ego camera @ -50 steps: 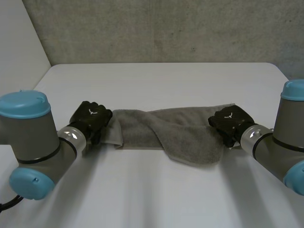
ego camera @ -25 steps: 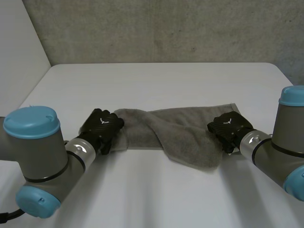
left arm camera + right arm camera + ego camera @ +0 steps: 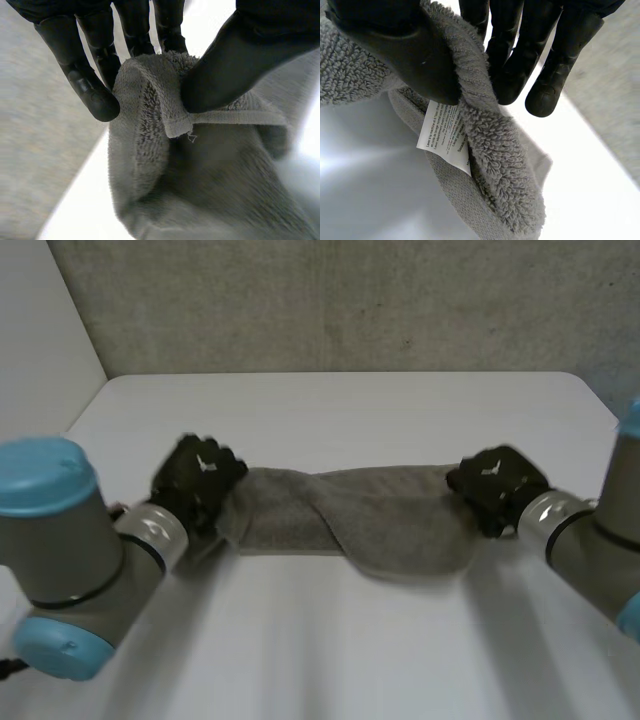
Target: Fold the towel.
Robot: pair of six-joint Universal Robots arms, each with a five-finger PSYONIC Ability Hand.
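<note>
Pinch grip at both ends: left robot hand (image 3: 197, 478) has one end of the towel (image 3: 370, 525) clamped between thumb and fingers (image 3: 95, 95), and right robot hand (image 3: 497, 483) holds the other end the same way. Towel spans between them, twisted mid-span, belly sagging to the counter (image 3: 340, 410). My read is that the ends are held apart to straighten it before a fold. Head view gives the span. Left wrist view adds the hemmed corner (image 3: 177, 127) under the thumb, right wrist view a care label (image 3: 445, 137) below the grip.
</note>
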